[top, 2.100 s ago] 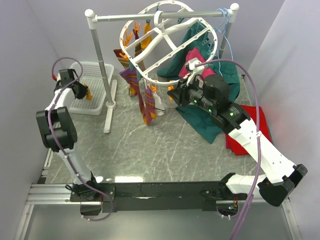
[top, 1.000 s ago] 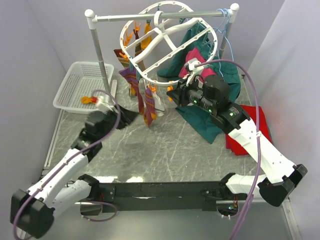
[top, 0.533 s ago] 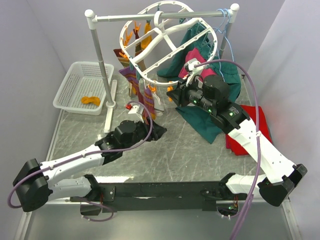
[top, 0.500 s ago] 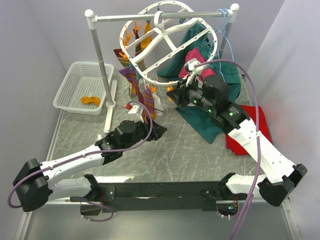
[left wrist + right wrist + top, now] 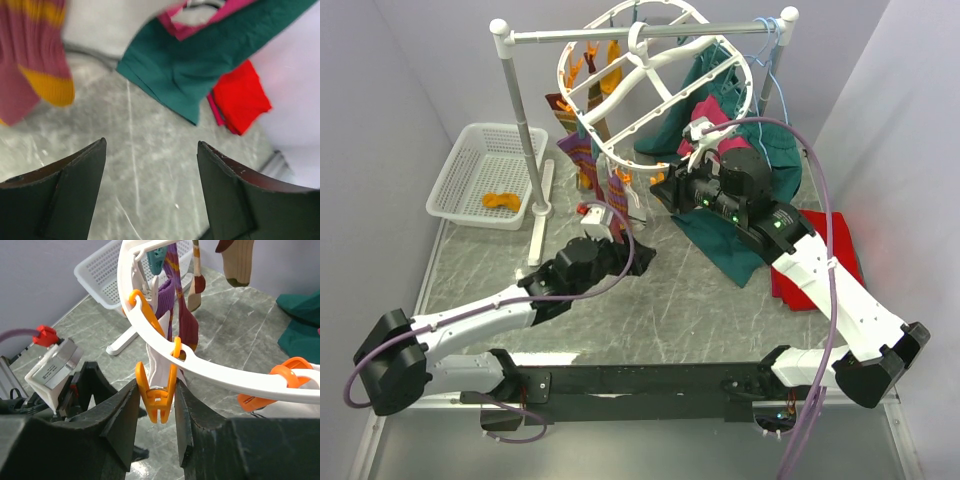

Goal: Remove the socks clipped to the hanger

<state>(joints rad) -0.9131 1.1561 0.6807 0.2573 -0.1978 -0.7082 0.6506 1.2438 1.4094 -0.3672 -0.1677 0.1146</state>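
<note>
The white oval hanger [image 5: 650, 95] hangs from the rack bar, with striped socks [image 5: 588, 160] clipped along its left rim. My right gripper [image 5: 662, 190] is at the near rim. In the right wrist view its fingers [image 5: 156, 385] press both sides of an orange clip [image 5: 157, 399] under the rim [image 5: 225, 377]; white cloth shows inside the clip. A purple sock [image 5: 170, 295] hangs just behind. My left gripper [image 5: 638, 255] is well above the table, below the socks. It is open [image 5: 151, 142] and empty, with a maroon-and-mustard sock [image 5: 30, 60] up to its left.
A white basket [image 5: 460, 165] at the far left holds an orange sock [image 5: 502, 201]. The rack's pole [image 5: 520, 110] and foot [image 5: 538, 225] stand beside it. Dark green clothes [image 5: 720, 235] and a red cloth [image 5: 845, 250] lie on the right.
My left arm swung from the basket, where an orange sock now lies, to the middle below the hanger, its jaws widening. The hanger has tipped a little. The right gripper stays at the clip.
</note>
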